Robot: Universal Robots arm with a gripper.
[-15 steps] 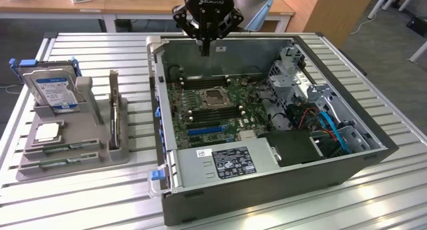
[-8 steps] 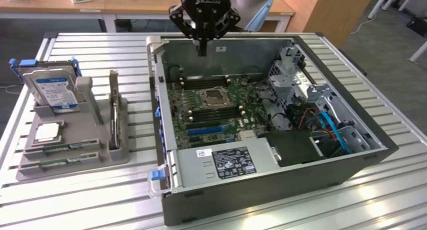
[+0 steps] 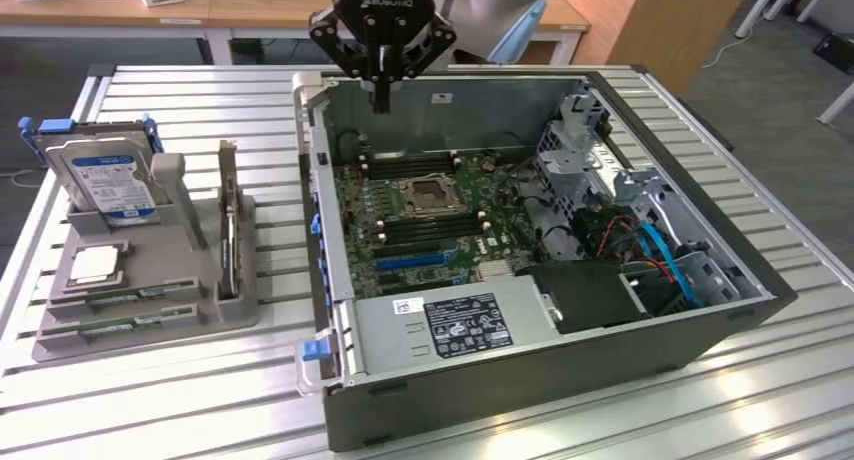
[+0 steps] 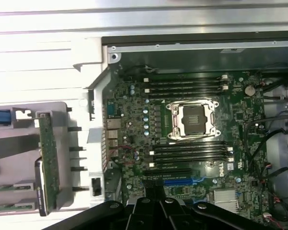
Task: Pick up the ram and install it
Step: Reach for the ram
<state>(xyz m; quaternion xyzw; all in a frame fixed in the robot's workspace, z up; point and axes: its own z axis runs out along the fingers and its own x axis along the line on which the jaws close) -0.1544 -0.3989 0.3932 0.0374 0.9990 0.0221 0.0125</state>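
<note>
The gripper point(image 3: 382, 100) point(image 4: 158, 207) is seen above the far end of the open PC case point(image 3: 694, 330), over the motherboard's point(image 3: 441, 230) back edge. The jaws are drawn together w/ nothing seen between them.

The ram point(image 3: 118, 299) point(image 4: 5, 187) is found well apart from the gripper, standing on its long edge in a front slot of the grey holder point(image 3: 174, 270) on the slatted metal worktop point(image 3: 160, 400), at the exterior view's left. A 2nd similar green stick point(image 3: 118, 329) is set just in front of it.

In the same holder, the hard drive point(image 3: 107, 175) is stood upright at the back, the CPU chip point(image 3: 96, 265) is laid flat in the middle, and a green card point(image 3: 230, 230) point(image 4: 49, 163) is stood on edge on the side nearest the case.

On the motherboard, the CPU socket point(image 3: 427, 192) point(image 4: 192, 120) is flanked by black mem. slots point(image 3: 407, 160) point(image 4: 185, 85) on both sides; no stick is seated in them.
</note>
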